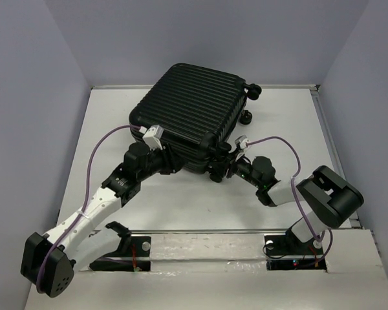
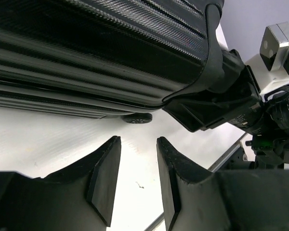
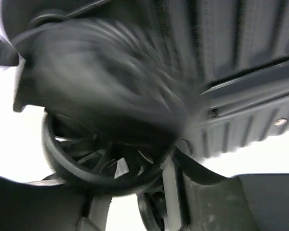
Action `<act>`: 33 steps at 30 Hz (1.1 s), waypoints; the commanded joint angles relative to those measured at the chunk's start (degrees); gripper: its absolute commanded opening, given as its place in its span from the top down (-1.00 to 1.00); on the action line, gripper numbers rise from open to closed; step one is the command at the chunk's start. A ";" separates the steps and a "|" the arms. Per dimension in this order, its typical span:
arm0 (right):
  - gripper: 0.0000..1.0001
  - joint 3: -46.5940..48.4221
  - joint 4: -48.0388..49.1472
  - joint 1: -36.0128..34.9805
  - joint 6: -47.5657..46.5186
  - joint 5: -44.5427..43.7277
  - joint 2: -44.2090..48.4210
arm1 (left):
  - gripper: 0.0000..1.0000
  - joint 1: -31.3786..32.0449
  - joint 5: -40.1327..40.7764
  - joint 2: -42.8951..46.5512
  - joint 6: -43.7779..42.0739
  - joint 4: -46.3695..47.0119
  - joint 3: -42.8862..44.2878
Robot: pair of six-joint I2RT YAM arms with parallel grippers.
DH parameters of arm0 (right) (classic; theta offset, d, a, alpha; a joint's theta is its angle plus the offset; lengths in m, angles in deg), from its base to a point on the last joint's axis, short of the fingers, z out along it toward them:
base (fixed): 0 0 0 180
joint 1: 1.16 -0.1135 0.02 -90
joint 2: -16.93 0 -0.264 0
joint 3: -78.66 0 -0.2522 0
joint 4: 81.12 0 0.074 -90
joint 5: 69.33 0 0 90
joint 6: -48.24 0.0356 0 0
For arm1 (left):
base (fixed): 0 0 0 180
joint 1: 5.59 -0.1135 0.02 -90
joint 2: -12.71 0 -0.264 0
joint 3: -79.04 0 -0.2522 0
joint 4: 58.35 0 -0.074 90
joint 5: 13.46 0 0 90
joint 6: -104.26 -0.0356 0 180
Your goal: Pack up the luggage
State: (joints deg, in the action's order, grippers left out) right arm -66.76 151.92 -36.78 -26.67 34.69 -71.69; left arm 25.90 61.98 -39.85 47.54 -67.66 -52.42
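Observation:
The luggage is a black ribbed suitcase lying shut and skewed on the white table. My left gripper sits at its near edge, well above the table. In the left wrist view the left gripper is open with only bare table between its fingers, and the luggage shell hangs just above. My right gripper is at the near right corner. In the right wrist view a blurred caster wheel fills the space between the fingers of the right gripper; whether they press on it is unclear.
Two more caster wheels stick out at the luggage's far right side. A raised metal rim borders the table on the right, and grey walls close in on three sides. The arm bases stand at the near edge.

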 commanded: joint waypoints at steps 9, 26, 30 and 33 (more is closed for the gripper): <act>0.86 1.78 13.34 0.81 5.38 3.21 -4.99 | 0.18 3.85 2.61 -11.51 1.70 14.00 3.88; 0.86 13.59 -13.96 -23.88 1.33 -33.06 0.40 | 0.26 7.62 4.02 -24.17 3.37 16.56 17.07; 0.86 20.21 -16.09 -23.89 4.06 -39.58 -4.44 | 0.16 7.54 5.51 -20.67 1.88 9.91 18.47; 0.86 20.23 -17.32 -23.89 6.96 -41.36 -5.16 | -0.57 4.47 6.21 -14.26 -1.71 1.44 23.38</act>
State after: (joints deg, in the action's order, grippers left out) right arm -50.63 132.53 -58.55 -23.52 -4.28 -76.34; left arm 32.54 67.00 -62.49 49.38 -66.31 -37.71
